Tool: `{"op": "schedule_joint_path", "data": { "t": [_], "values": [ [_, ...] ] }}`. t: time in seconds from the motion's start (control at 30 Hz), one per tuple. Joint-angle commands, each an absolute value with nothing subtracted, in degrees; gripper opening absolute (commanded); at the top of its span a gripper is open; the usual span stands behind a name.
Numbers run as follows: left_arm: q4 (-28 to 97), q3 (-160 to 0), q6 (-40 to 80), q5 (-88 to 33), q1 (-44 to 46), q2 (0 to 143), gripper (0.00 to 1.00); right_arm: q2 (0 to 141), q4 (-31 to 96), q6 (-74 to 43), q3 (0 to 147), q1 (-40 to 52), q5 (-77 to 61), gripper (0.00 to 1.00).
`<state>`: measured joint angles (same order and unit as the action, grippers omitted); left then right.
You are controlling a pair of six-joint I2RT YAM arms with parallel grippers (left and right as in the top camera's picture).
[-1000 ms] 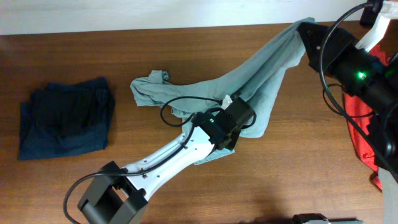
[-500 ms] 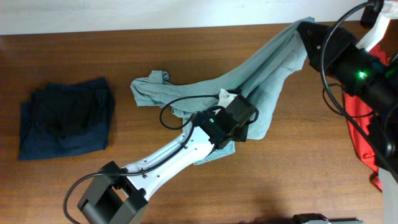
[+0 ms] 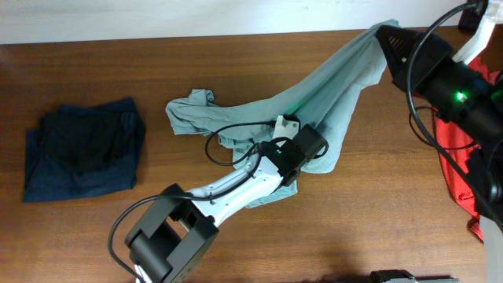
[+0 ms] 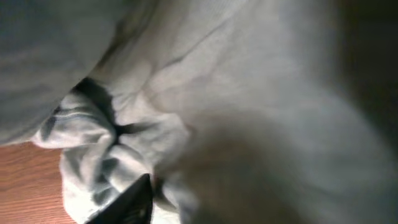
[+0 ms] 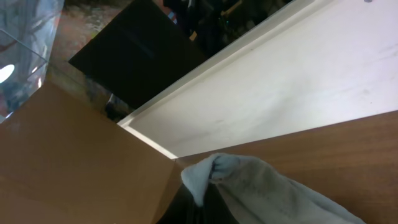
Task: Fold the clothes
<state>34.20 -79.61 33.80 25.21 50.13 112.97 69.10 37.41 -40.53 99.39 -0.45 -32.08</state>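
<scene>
Right pincer (image 3: 383, 34) clamping grey-blue T-shirt (image 3: 334, 82) near tabletop's (image 3: 236, 63) far right corner; left pincer (image 3: 310, 151) on it, opening unclear

Grey-blue T-shirt (image 3: 346, 71) stretched diagonally, rumpled; navy garment (image 3: 82, 149) lies apart.

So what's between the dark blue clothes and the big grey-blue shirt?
Just bare table between the navy garment and the grey-blue shirt, in the overhead view.

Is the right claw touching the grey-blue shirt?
Touching. In the overhead view the grey-blue shirt stretches taut up to the right claw, its corner pinched there; the right wrist view shows cloth bunched at the claw.
</scene>
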Motion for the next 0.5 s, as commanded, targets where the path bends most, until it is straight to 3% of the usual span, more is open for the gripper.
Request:
{"op": "schedule_joint_path", "data": {
  "t": [0.0,0.23,0.47],
  "values": [
    [35.9,-79.6,33.8,29.0,50.2,112.5,0.38,67.6,37.1,-40.7,100.9,-0.8,-32.2,0.04],
    [44.9,-79.7,33.9,29.0,50.2,106.3,0.12,67.6,39.2,-38.6,100.9,-0.8,-27.0,0.04],
    [57.3,-79.8,32.9,33.6,49.2,94.6,0.05,68.2,45.5,-33.3,100.9,-0.8,-17.1,0.05]
  ]
}}
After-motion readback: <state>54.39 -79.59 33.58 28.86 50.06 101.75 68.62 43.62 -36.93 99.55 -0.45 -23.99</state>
